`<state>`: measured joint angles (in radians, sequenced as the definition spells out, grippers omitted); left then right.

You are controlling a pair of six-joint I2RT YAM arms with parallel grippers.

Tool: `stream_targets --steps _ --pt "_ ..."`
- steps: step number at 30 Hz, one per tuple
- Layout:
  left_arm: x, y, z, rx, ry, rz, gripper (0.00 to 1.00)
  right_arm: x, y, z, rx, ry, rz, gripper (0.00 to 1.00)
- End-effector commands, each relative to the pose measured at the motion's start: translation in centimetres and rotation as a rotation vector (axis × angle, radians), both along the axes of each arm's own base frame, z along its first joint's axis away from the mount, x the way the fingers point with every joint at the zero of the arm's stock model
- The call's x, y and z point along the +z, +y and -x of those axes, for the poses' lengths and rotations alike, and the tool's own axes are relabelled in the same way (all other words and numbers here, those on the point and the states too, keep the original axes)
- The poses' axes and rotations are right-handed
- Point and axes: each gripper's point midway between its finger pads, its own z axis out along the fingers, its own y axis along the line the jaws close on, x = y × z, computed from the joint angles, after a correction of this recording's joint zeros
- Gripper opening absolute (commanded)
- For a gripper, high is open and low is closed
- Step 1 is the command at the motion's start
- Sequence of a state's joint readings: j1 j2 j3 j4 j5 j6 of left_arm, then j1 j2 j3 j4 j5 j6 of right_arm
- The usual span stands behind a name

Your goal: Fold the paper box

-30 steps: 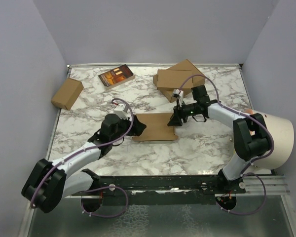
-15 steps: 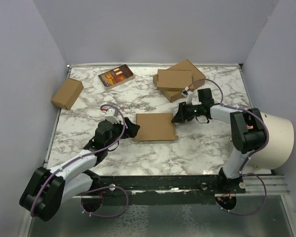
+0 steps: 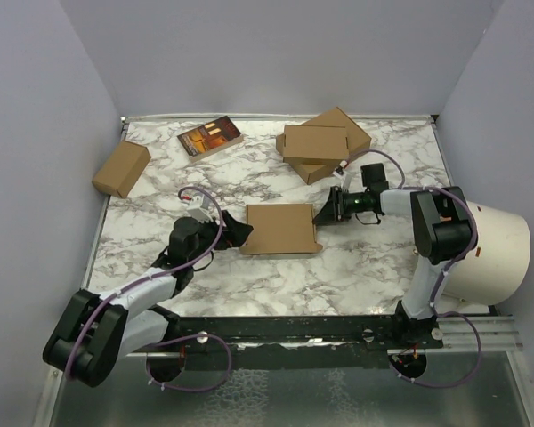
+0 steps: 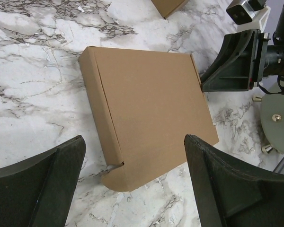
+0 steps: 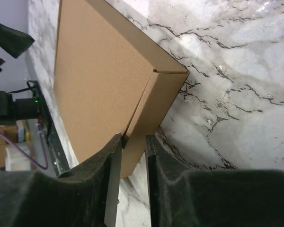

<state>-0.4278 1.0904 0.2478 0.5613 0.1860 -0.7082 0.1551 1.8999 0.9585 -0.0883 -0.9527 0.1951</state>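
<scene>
1. In the top external view, the paper box (image 3: 282, 229) was seen lying flat and closed up near the middle of the marble table (image 3: 365, 267), apart from the stacked boxes (image 3: 320, 142) behind it. The left gripper (image 3: 238, 233) was placed just beside its left edge, and the right gripper (image 3: 325, 212) at its right edge, towards the far corner. How the jaws stood could not be read from this view.

2. In the left wrist view, the paper box (image 4: 149, 109) was framed ahead of the left gripper (image 4: 132, 142), whose fingers (image 4: 42, 184) were spread wide and held nothing. No contact with the card was seen. A rounded tab was seen protruding beside a slit at the near corner, and this was judged to be a tuck not yet finished. The right gripper (image 4: 232, 64) was seen against the opposite edge.

3. In the right wrist view, the jaws of the right gripper (image 5: 132, 139) were drawn close together. The thin side wall of the paper box (image 5: 99, 80) ran into the narrow gap between them. Whether the card was actually pinched could not be told.

4. The box was judged to be light and fairly stiff across its panels, but easily dented at edges and corners. It was also judged likely to slide on the smooth marble if pushed from one side only. A hold on the thin wall or a flap edge was judged best, with the lid pressed down from the other side.
</scene>
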Motion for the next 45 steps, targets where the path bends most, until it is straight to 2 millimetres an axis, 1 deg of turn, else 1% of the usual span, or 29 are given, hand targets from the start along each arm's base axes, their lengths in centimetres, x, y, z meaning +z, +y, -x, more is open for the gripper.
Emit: stream_targets --steps 1,3,8,12,16,22,25,28,36,37,39,41,42,45 --pt "0.7 -0.4 0.0 -0.024 -0.015 0.064 0.88 -1.0 -0.7 0.0 -0.011 0.055 -0.031 0.24" --pt "0.6 -0.3 0.0 -0.019 -0.009 0.072 0.88 -1.2 -0.9 0.0 -0.014 0.074 -0.043 0.21" --pt "0.1 -0.3 -0.2 -0.005 0.034 0.119 0.90 -2.0 -1.5 0.1 -0.022 0.114 -0.060 0.17" --pt "-0.1 -1.2 -0.4 -0.023 0.067 0.179 0.90 -2.3 -1.7 0.1 -0.026 0.125 -0.059 0.17" --pt "-0.6 -1.8 -1.1 -0.032 0.092 0.202 0.90 -2.5 -1.9 0.1 -0.030 0.129 -0.055 0.17" --pt "-0.4 -2.1 -2.4 -0.032 0.094 0.211 0.90 -2.7 -2.1 0.1 -0.034 0.140 -0.052 0.16" --pt "-1.0 -2.2 -2.7 -0.031 0.112 0.213 0.90 -2.9 -2.1 0.1 -0.033 0.146 -0.054 0.16" --pt "-1.2 -2.6 -2.7 -0.043 0.124 0.252 0.88 -3.0 -2.1 0.1 -0.031 0.150 -0.055 0.16" --pt "-1.2 -3.5 -3.0 -0.058 0.153 0.347 0.76 -3.2 -2.2 0.2 -0.028 0.155 -0.053 0.16" --pt "-1.3 -3.6 -3.1 -0.060 0.157 0.355 0.73 -3.2 -2.2 0.2 -0.028 0.155 -0.053 0.16" --pt "-1.3 -3.8 -3.2 -0.060 0.166 0.376 0.63 -3.2 -2.2 0.2 -0.027 0.155 -0.052 0.16" --pt "-1.3 -3.9 -3.2 -0.058 0.172 0.404 0.56 -3.2 -2.2 0.2 -0.027 0.153 -0.051 0.16" --pt "-1.2 -3.9 -3.2 -0.056 0.172 0.418 0.55 -3.2 -2.2 0.2 -0.026 0.150 -0.051 0.16" --pt "-1.8 -4.0 -3.0 -0.050 0.199 0.445 0.52 -3.2 -2.2 0.2 -0.025 0.147 -0.050 0.16"
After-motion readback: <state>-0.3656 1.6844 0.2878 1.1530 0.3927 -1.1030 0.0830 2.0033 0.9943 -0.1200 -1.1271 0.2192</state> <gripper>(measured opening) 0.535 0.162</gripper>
